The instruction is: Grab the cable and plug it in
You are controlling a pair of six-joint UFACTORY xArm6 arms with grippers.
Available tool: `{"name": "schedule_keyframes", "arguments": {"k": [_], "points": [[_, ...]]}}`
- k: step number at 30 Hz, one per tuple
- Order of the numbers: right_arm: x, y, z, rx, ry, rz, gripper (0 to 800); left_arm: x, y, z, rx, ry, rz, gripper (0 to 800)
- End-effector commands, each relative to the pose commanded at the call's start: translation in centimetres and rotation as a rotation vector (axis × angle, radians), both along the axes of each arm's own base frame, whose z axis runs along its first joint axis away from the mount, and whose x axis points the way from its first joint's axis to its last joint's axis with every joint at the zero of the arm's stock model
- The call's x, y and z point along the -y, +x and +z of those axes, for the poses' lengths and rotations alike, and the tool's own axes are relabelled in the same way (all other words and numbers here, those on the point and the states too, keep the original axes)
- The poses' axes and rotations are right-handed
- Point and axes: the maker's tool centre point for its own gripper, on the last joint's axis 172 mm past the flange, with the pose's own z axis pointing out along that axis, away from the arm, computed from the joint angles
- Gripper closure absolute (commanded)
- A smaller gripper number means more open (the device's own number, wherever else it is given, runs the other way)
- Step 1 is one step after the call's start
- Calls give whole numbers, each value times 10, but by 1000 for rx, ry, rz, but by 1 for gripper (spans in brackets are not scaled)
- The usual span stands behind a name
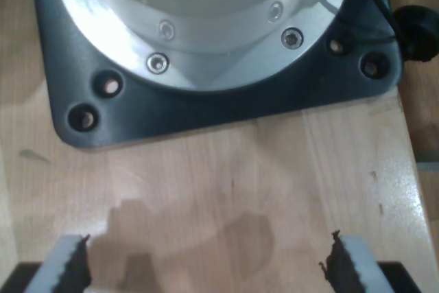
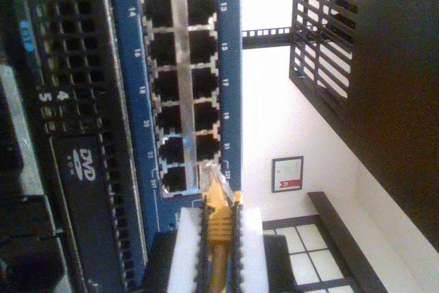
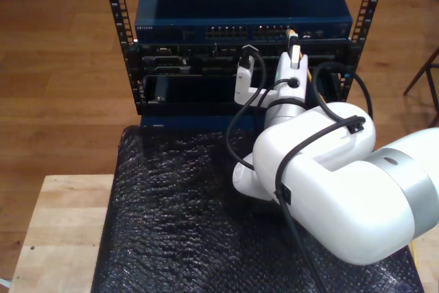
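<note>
While my second gripper [image 2: 218,252] is clamping the yellow-orange cable [image 2: 218,221] between its white fingers [image 2: 185,252], the clear plug [image 2: 209,176] is sitting at the bottom corner port of the blue switch [image 2: 230,66], touching or just short of it; in the exterior view this gripper [image 3: 293,51] is reaching the rack [image 3: 130,66]; my first gripper [image 1: 206,265] is hanging with jaws spread, empty, over a wooden table [image 1: 226,183] near a dark arm base plate [image 1: 226,104]
</note>
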Motion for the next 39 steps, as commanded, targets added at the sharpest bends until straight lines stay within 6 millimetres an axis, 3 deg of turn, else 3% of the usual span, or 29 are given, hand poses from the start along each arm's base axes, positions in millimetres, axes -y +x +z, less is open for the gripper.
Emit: {"name": "schedule_keyframes", "arguments": {"k": [39], "points": [[5,5,-4,1,0,-9,800,0,0,0,-1,0,1,0]]}}
